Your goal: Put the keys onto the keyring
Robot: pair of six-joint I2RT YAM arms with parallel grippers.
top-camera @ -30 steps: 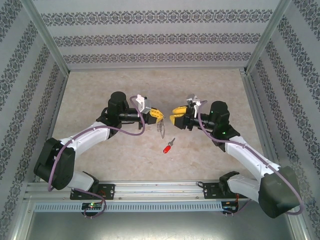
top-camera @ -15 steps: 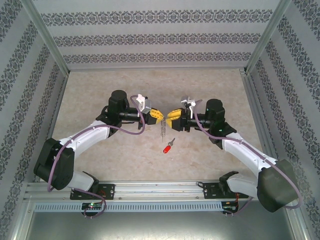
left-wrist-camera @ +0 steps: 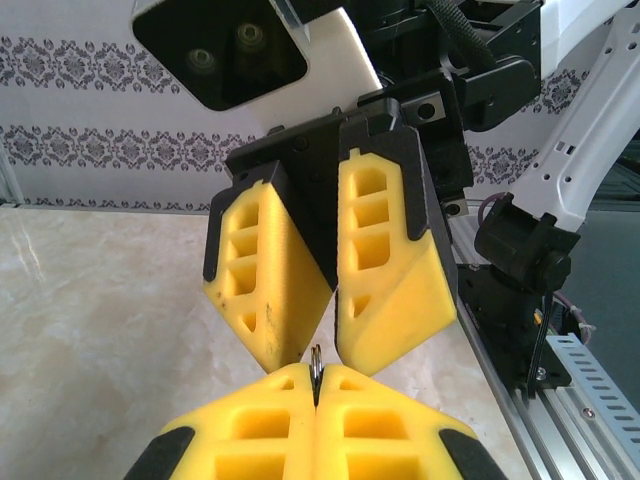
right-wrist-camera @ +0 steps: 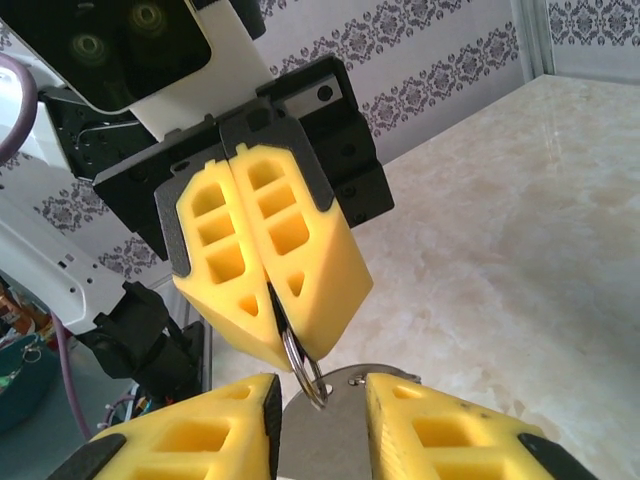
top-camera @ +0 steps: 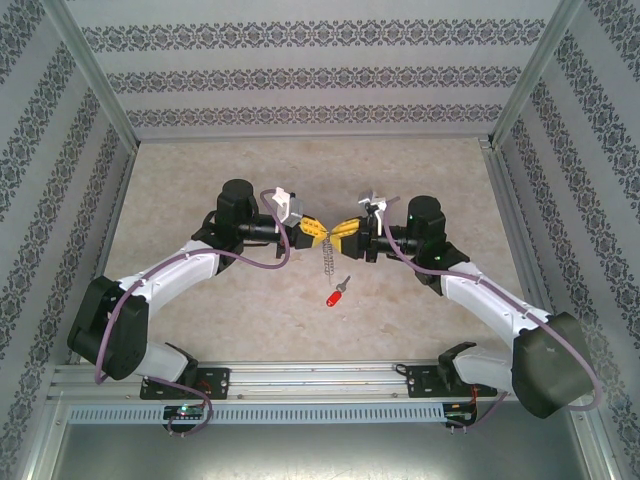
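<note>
Keyring [top-camera: 327, 262] clamped by left pincer [top-camera: 319, 232], right pincer [top-camera: 338, 233] now closer, narrower

Flat grey metal D-shaped keyring [top-camera: 326, 262] with silvery clips hangs edge-on above the counter [top-camera: 200, 180]; the small red-headed silver key [top-camera: 338, 291] lies flat nearby, apart.

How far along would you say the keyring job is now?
Done: the keyring hangs above the table, pinched in the shut left pincer. In hand: the right pincer brackets its small wire ring. Left: the red key lies on the table, unthreaded.
</note>
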